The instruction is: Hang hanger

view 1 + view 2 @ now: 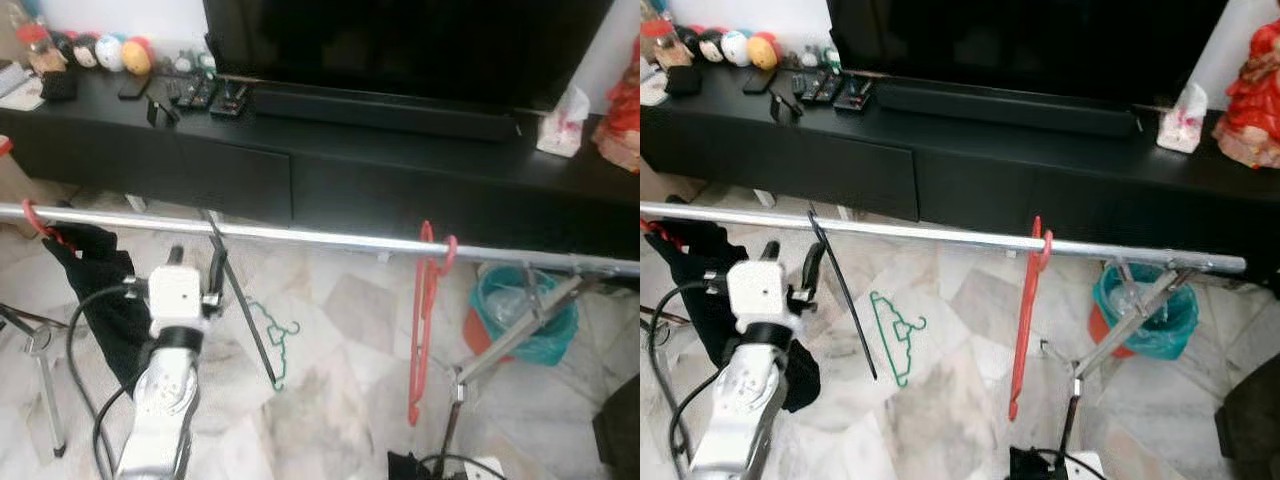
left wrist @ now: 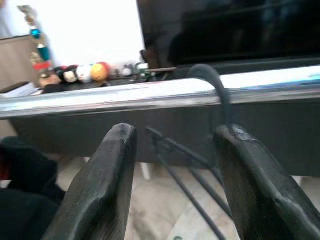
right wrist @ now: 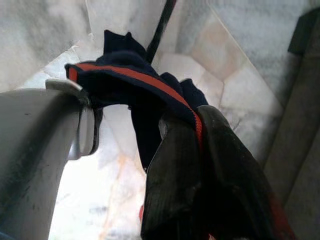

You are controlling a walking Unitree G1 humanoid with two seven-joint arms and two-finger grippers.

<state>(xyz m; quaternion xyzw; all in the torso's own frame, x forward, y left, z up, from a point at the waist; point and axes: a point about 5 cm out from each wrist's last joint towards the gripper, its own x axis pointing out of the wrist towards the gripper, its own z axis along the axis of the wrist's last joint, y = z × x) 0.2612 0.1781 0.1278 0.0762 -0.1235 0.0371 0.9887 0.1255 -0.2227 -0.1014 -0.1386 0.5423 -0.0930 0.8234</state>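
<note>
Black hanger (image 1: 240,310) hooked on rail (image 1: 320,236); left gripper (image 2: 175,170) wide apart, releasing; next, withdraw; right gripper (image 3: 200,165) pinches cloth (image 3: 135,90).

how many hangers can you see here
4: a black hanger and a red hanger on the rail, a garment-covered red-hooked one at its left end, a green hanger on the floor.

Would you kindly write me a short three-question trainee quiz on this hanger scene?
1. True or false: the black hanger hangs on the rail.
2. Where is the green hanger? A) on the rail B) on the floor C) in the left hand
3. What does the right hand hold?

Key:
1. True; the left hand is open just to the left of it.
2. B.
3. A dark cloth with an orange stripe.
</note>
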